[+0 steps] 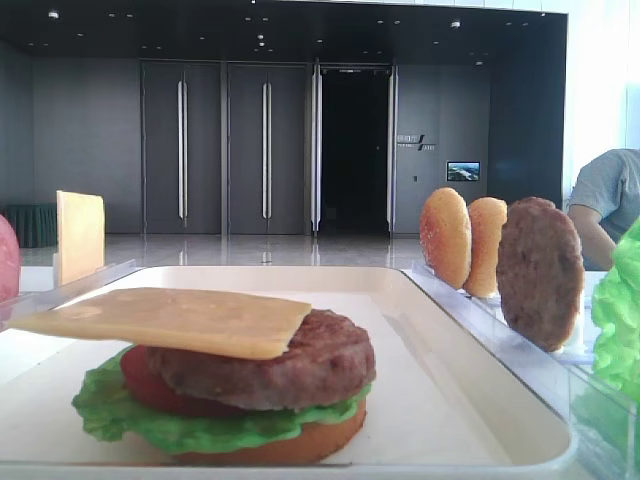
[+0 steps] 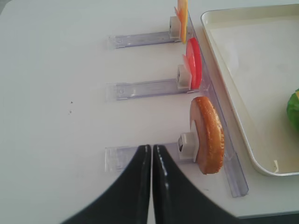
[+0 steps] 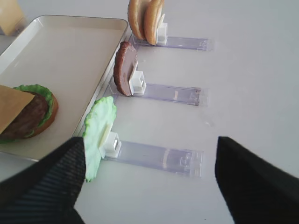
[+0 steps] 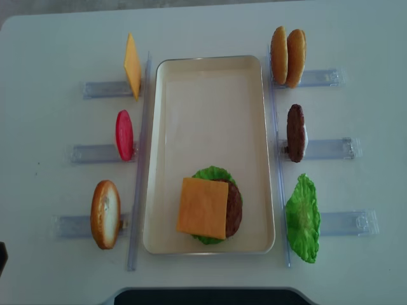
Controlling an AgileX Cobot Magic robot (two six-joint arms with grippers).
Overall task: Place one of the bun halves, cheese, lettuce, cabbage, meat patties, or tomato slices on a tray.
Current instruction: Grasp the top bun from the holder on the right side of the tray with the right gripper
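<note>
Overhead realsense view: large cream-white rectangular tray with raised rounded rim (image 4: 210, 63) sits mid-table, clear plastic racks (image 4: 327, 149) on either side. On the tray's near end a stack is built: bun base, bright green ruffled lettuce leaf (image 4: 210, 173), red slice, dark brown rough-surfaced meat patty (image 4: 233, 210), flat square yellow-orange cheese slice (image 4: 202, 208) on top, lying slightly askew.

Rack stock, left side: spare upright cheese square (image 4: 131, 65), round red smooth tomato slice (image 4: 124, 135), golden-brown seeded bun half (image 4: 105, 214). Right side: two more bun halves (image 4: 287, 56), another patty (image 4: 295, 132), a second lettuce leaf (image 4: 302, 219).

Left gripper (image 2: 152, 151), black, fingers pressed together with nothing between them, hovers out to the left of the near-left rack, well away from the bun half there, not touching it. Right gripper (image 3: 152, 163), jaws spread wide and empty, hangs away from the near-right lettuce rack.

Step judged: cheese placement looks done, stack lacks only a top bun; between placements. Next move likely needs the left gripper to reopen, line up on the near-left bun half's edge, pinch it, lift it off the rack clip, carry it over the rim and lay it dome-up on the cheese. Risk: the tilted cheese may slide.
</note>
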